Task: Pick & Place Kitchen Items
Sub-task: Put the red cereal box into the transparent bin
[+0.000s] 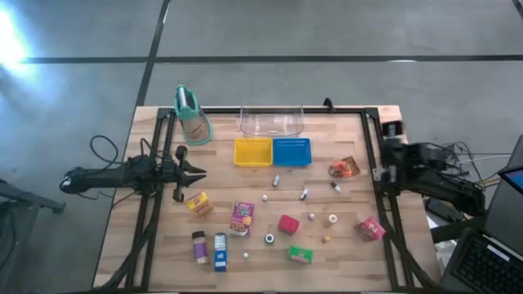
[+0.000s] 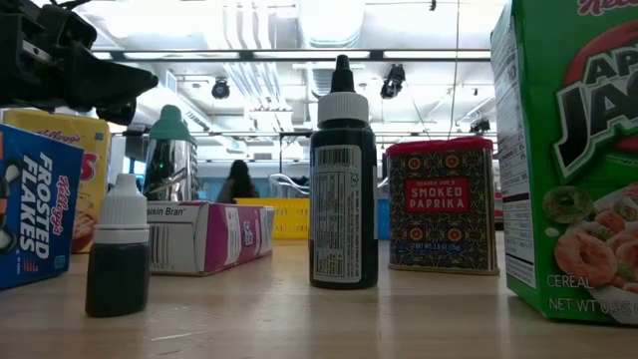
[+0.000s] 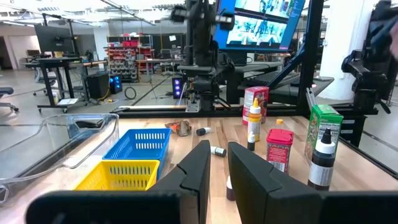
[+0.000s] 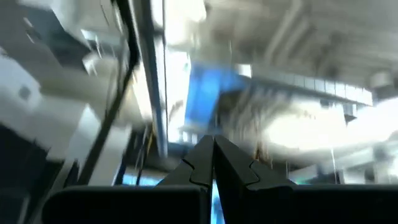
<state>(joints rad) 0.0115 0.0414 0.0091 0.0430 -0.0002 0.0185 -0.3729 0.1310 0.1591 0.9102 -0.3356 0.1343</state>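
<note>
Kitchen items lie scattered over the wooden table (image 1: 343, 261) in front of the yellow tray (image 1: 252, 152) and blue tray (image 1: 292, 151): red block (image 1: 288, 224) near centre, green carton (image 1: 300, 255) toward the front edge, pink carton (image 1: 369, 229) to the right. Left gripper (image 1: 198, 171) hovers at the table's left edge, fingers parted, holding nothing. Right gripper (image 4: 213, 163) is moving fast at the right side, fingers pressed together, empty.

Apple Jacks cereal carton (image 2: 573, 160) cut off by the low view's right edge, Frosted Flakes carton (image 2: 35, 214) cut at its left edge, tiny white pieces (image 1: 311, 216) on the table too small to identify from above, right wrist view's surroundings smeared by blur
</note>
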